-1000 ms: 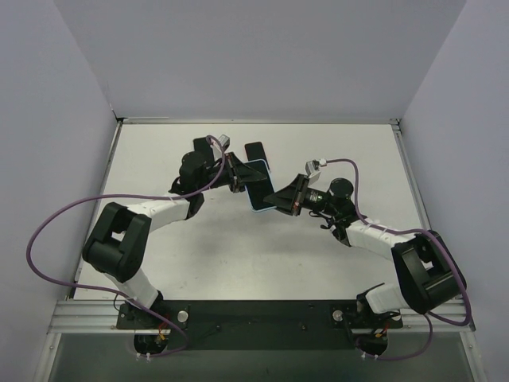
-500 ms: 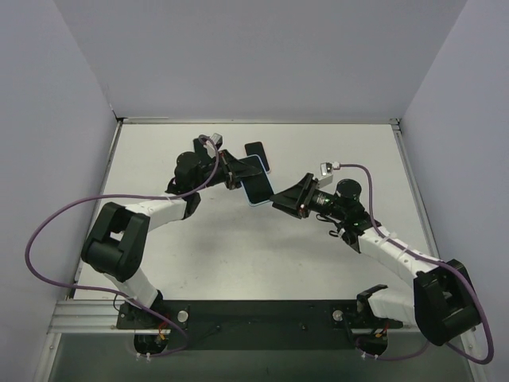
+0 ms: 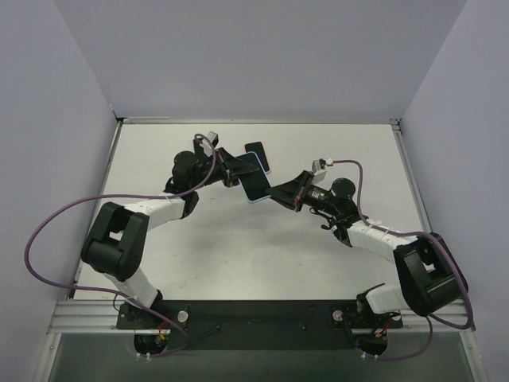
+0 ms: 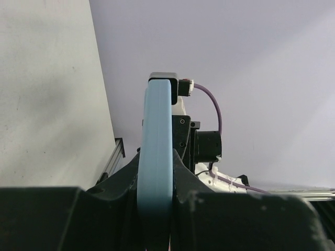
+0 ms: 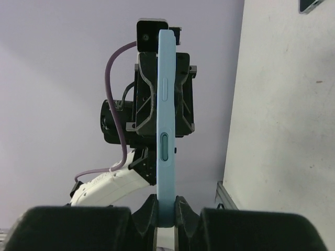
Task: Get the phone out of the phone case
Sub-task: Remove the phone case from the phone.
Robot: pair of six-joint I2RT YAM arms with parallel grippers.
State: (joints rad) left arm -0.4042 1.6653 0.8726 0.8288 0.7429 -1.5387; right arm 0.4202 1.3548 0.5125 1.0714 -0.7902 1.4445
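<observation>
Returned from its retreat, my right tool (image 5: 165, 209) pinches the near end of the blue phone case (image 5: 165, 104); straight ahead, my left tool (image 4: 155, 180) clamps the other end, phone (image 3: 253, 183) still inside.

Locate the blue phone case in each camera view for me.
Top external: blue phone case just above centre, tilted.
Left wrist: edge-on, centre, running up from the bottom.
Right wrist: edge-on, centre, upright.
Shared landmark: white table, left side in left wrist, right side in right wrist.
</observation>
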